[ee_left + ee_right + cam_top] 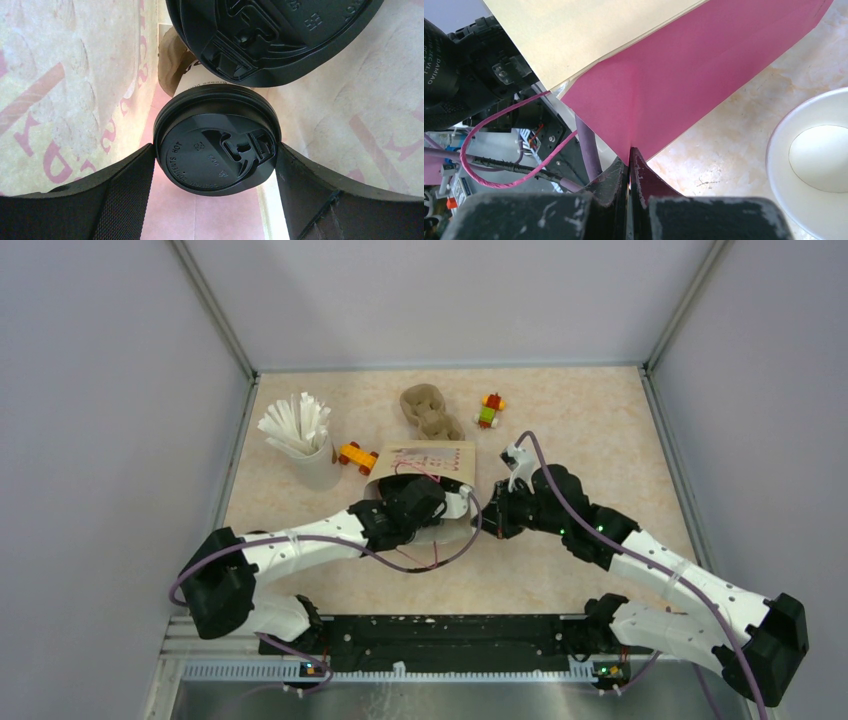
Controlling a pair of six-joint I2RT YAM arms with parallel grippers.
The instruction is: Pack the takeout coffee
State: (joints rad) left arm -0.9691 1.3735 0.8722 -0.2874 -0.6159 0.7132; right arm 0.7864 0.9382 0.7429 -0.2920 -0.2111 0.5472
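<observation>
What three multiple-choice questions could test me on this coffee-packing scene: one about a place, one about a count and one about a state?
1. Where are the lidded cups?
A) inside the paper bag
B) stacked behind the bag
C) in the right arm's grip

2. How many black lids show inside the bag?
A) one
B) four
C) two

3. How do the right gripper's jaws stand?
A) wide open
B) shut on the bag's edge
C) shut on a cup

Answers:
1 A: the left wrist view shows them between the bag's walls.
2 C: one sits between the left gripper's jaws, one beyond it.
3 B: the jaws pinch the bag's pink fold.
</observation>
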